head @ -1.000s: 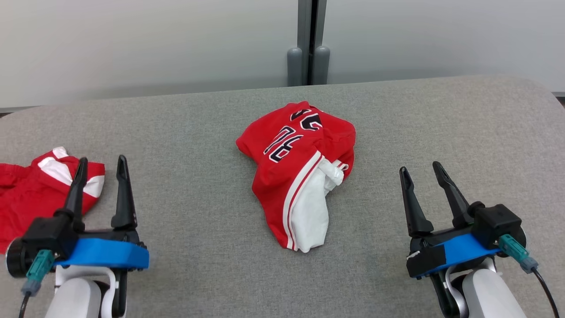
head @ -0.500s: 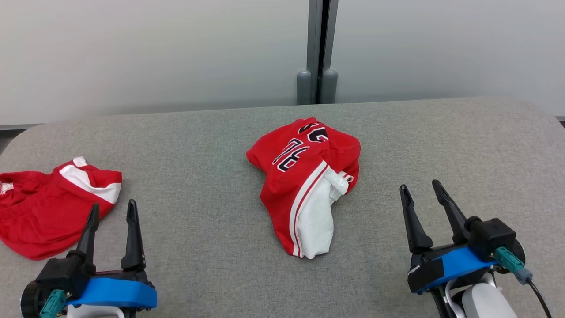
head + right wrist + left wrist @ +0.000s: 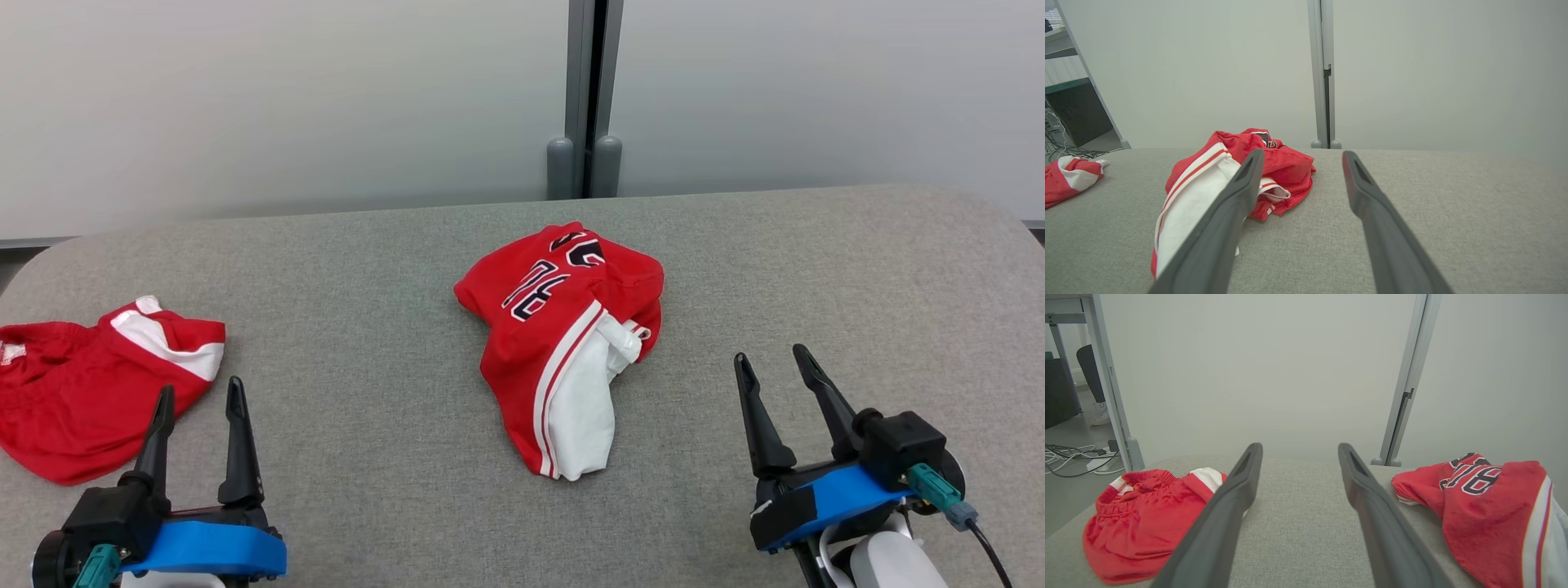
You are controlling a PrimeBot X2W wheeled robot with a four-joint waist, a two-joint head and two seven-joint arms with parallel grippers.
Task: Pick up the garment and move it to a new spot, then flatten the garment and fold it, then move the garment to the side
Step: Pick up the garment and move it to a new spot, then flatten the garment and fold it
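One grey table (image 3: 816, 245) carries two garments: one crumpled red-and-white jersey (image 3: 563, 327) with dark numerals and, well to the left of the jersey, one pair of red shorts (image 3: 73, 408). Two hands sit to either side of the jersey: one left hand (image 3: 200, 386), one right hand (image 3: 768, 354). Behind the jersey stands one grey post (image 3: 578, 82).

The lettering on the crumpled garment (image 3: 563, 343), ahead of and between the two claws, is folded into itself and cannot be read in full; its underside is hidden against the worktop (image 3: 367, 245). The red shorts (image 3: 73, 400), just beyond the left claw (image 3: 200, 386), are cut off by the head view's left edge. In the left wrist view their white patch is partly hidden behind one claw finger (image 3: 1224, 514). The left claw and the right claw (image 3: 768, 354) are cut off below their blue mounts by the head view's bottom edge. In the right wrist view, part of the garment's white panel is hidden behind a finger of that claw.
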